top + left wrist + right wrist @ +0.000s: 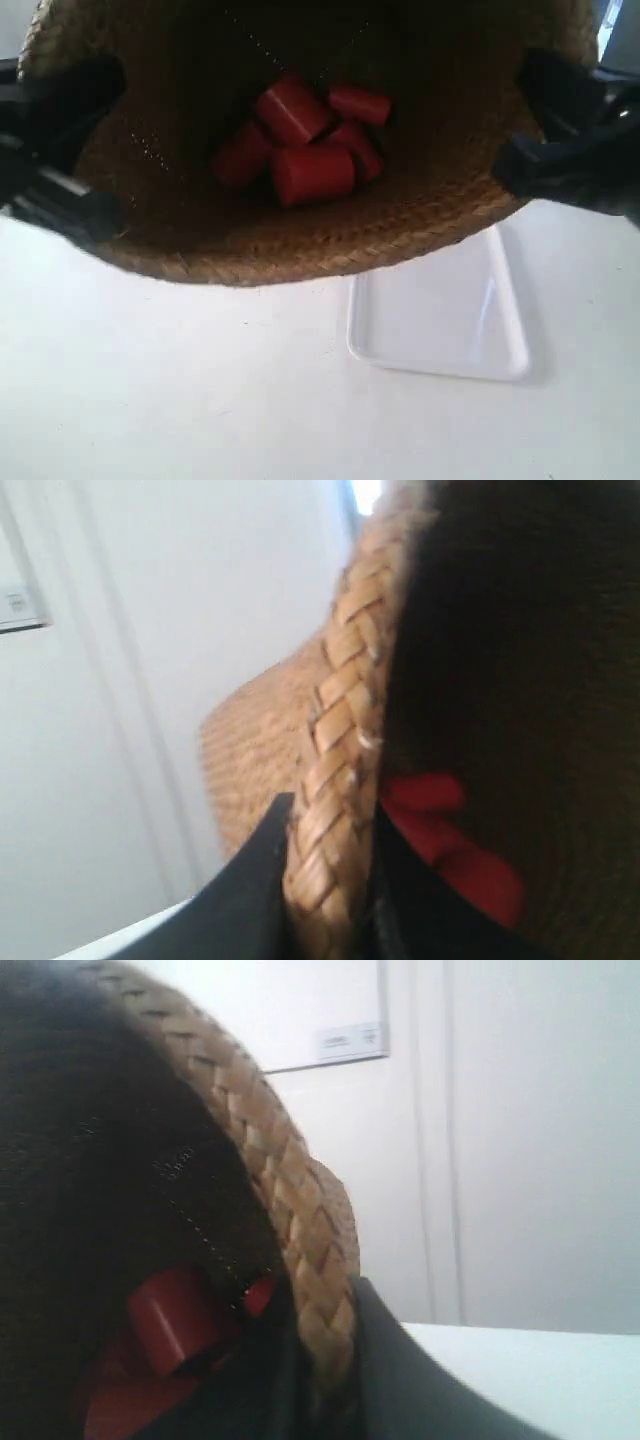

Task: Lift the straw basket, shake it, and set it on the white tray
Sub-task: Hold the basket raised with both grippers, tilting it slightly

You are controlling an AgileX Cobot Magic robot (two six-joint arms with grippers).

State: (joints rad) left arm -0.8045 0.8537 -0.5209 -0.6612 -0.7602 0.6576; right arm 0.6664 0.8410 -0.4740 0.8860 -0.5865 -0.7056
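The straw basket (330, 240) hangs in the air close to the exterior camera, held by its braided rim on both sides and tilted so its dark inside faces the view. Several red cylinders (305, 140) lie inside it. My left gripper (330, 880) is shut on the straw basket's rim (345, 730), one finger outside and one inside. The right gripper (325, 1370) pinches the basket's rim (300, 1220) the same way. The white tray (440, 320) lies on the table below the basket and to the exterior view's right, partly hidden by the basket.
A white table (150, 390) spreads under everything. A white wall (150, 630) with a small label plate (350, 1040) stands behind.
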